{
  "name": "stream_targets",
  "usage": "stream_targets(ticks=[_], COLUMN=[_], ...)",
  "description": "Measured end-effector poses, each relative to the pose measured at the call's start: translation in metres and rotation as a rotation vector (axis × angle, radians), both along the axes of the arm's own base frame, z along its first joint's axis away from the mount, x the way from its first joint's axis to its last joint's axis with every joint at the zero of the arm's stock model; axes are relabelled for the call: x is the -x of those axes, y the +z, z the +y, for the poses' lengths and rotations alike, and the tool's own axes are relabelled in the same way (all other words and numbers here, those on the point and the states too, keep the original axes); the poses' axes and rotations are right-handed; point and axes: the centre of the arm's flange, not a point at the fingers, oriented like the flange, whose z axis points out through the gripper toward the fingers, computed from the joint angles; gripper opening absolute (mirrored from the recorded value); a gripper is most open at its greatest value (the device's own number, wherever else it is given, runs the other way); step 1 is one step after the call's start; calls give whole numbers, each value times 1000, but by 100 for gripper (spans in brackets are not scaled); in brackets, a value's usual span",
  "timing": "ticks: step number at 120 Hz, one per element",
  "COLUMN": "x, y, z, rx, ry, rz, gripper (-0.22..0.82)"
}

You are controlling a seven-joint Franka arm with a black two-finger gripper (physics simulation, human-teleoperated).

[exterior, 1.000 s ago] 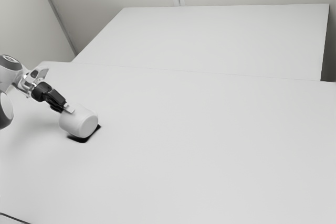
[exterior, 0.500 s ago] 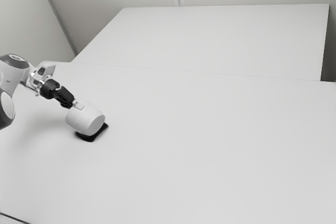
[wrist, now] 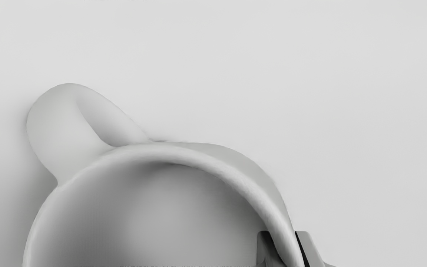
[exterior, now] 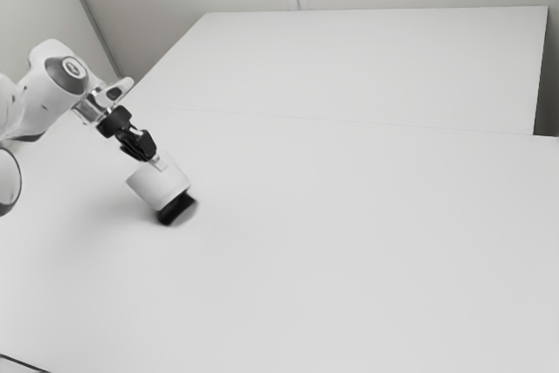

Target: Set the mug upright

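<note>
In the exterior view my gripper (exterior: 157, 162) reaches down from the upper left to the white mug (exterior: 159, 184), which is tilted, its base toward the lower right over a dark shadow. The wrist view looks into the open mouth of the mug (wrist: 184, 207), with its handle (wrist: 56, 129) standing out on the side away from my fingers. There my gripper (wrist: 284, 246) has one fingertip inside the mug and the other outside, pinching the wall at the rim.
The white table (exterior: 349, 242) stretches broadly to the exterior view's right. Behind it stands another pale surface (exterior: 349, 67). A dark cable (exterior: 24, 363) lies at the lower left corner.
Hand and mug have moved toward the exterior view's right and upward in the picture. The mug has tipped, its base now pointing more downward. My arm has risen, and the grip has stayed.
</note>
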Motion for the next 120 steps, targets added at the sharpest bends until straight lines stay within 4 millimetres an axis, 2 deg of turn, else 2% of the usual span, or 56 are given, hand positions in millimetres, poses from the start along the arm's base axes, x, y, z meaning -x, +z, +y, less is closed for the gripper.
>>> stream_targets(ticks=[18, 33, 41, 54, 72, 107, 120], x=[3, 8, 15, 25, 35, 48, 47], y=[4, 20, 18, 10, 2, -2, -3], z=[-42, -84, -100, -112, -117, -146, -155], rx=[-167, -288, -323, -356, -394, -502, -535], ry=[30, 54, 90, 177, 301, 463, 517], rz=[18, 13, 26, 62, 111, 145, 123], gripper=[-18, -18, -18, -18, -18, -18, -18])
